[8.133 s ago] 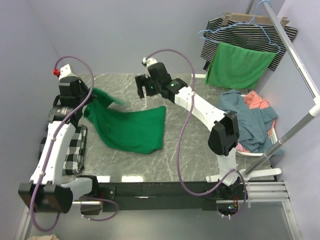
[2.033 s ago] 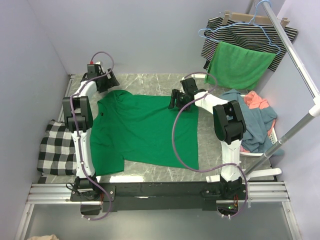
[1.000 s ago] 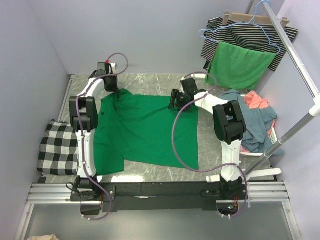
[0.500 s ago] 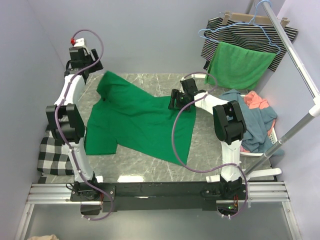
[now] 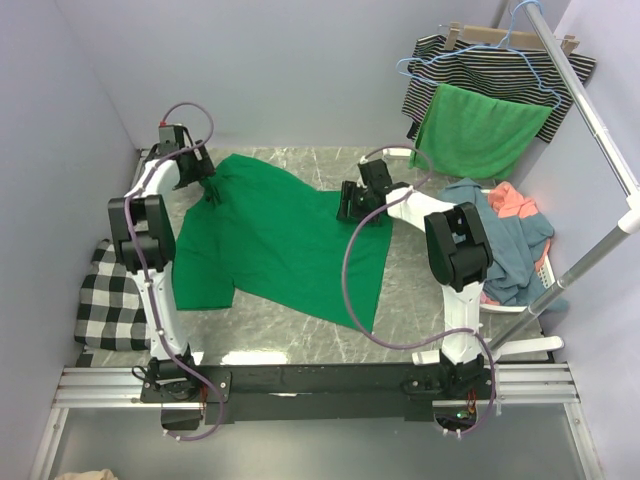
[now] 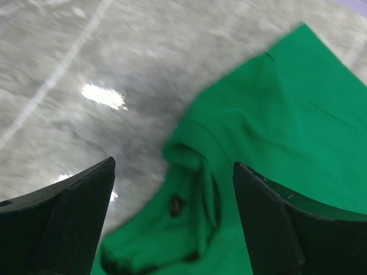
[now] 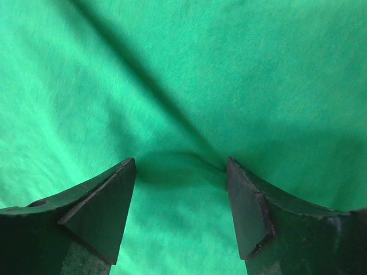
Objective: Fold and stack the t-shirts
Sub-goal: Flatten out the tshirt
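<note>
An emerald green t-shirt (image 5: 280,240) lies spread and slightly skewed on the grey marble table (image 5: 420,290). My left gripper (image 5: 203,180) hovers open over its far-left corner. In the left wrist view the bunched collar (image 6: 192,220) sits below the gap between the jaws (image 6: 173,166), which hold nothing. My right gripper (image 5: 348,208) stands open low over the shirt's far right part. In its wrist view a raised crease of green cloth (image 7: 183,123) runs toward the gap (image 7: 180,163). A dusty blue t-shirt (image 5: 495,235) and a coral t-shirt (image 5: 515,200) lie heaped at the right.
A black-and-white checked cloth (image 5: 110,295) lies at the table's left edge. A striped garment (image 5: 500,60) and a bright green cloth (image 5: 480,130) hang from a hanger at the back right. A white rail (image 5: 590,110) slants down the right side. Walls close in at left and back.
My left gripper pulled the shirt's collar end toward the far left, opened and let it go, then dropped back near the collar. The shirt now lies skewed. The right gripper has come down low over the shirt.
</note>
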`<move>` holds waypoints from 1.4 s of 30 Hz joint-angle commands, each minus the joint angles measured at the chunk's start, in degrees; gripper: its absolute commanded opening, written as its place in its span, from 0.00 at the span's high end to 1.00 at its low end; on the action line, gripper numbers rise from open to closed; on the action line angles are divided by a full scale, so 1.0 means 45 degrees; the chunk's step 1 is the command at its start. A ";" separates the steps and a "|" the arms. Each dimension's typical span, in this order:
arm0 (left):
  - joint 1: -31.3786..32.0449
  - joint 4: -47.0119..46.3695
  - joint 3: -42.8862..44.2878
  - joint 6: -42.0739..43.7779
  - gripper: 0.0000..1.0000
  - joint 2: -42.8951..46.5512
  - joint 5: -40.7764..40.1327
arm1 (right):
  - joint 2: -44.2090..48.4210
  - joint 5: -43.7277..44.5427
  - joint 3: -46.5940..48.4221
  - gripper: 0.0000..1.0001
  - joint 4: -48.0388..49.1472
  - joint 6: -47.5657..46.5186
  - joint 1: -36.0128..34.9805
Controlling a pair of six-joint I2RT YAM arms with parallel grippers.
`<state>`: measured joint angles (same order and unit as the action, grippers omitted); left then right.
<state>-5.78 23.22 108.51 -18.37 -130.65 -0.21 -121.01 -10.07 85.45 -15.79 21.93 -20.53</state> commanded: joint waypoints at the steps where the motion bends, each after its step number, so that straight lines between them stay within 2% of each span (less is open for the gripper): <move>1: 0.0209 -0.1189 -0.1914 -0.0935 0.10 0.2561 0.1627 | 0.0814 0.1297 -0.1370 0.26 -0.1414 -0.0167 -0.0864; 5: 0.0717 -0.2191 -0.4207 -0.1971 0.10 0.4303 0.2546 | 0.2084 0.1826 -0.1528 0.23 -0.1315 -0.0304 -0.1237; 8: 0.1709 -0.1960 -0.5594 -0.2284 0.10 0.5476 0.1516 | 0.2691 0.1845 -0.1275 0.22 -0.1801 -0.0460 -0.1451; 9: 0.1966 -0.1784 -0.5868 -0.2401 0.10 0.5711 0.0544 | 0.2905 0.2059 -0.1293 0.23 -0.2035 -0.0518 -0.1530; 12: 0.2787 -0.1625 -0.7175 -0.2965 0.10 0.6609 -0.0321 | 0.3529 0.2217 -0.1936 0.22 -0.1921 -0.0616 -0.1823; 15: 0.3159 -0.2052 -0.8972 -0.3688 0.10 0.7508 -0.0385 | 0.4115 0.2354 -0.2854 0.22 -0.1629 -0.0597 -0.1921; 18: 0.3355 -0.2172 -1.0747 -0.4081 0.10 0.8114 -0.0694 | 0.4430 0.1633 -0.3577 0.22 -0.1317 -0.0597 -0.2076; 27: 0.3453 -0.1529 -1.2627 -0.4784 0.10 0.9111 -0.2199 | 0.4157 -0.0751 -0.4808 0.25 -0.0613 -0.0031 -0.2565; 33: 0.3628 -0.0650 -1.3758 -0.5447 0.12 0.9599 -0.1812 | 0.4274 -0.0168 -0.6232 0.26 -0.0904 0.1237 -0.2858; 37: 0.4951 -0.0124 -1.4853 -0.6423 0.11 1.0650 -0.1711 | 0.4742 0.0476 -0.7832 0.27 -0.0885 0.2039 -0.3248; 42: 0.6146 0.0599 -1.6627 -0.8200 0.11 1.1902 -0.1244 | 0.5503 0.1006 -0.8773 0.27 -0.1392 0.2996 -0.4125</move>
<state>18.61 19.27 39.86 -47.13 -80.36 -8.88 -95.70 -7.94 51.99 -12.67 30.33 -35.38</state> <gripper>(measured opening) 0.893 0.732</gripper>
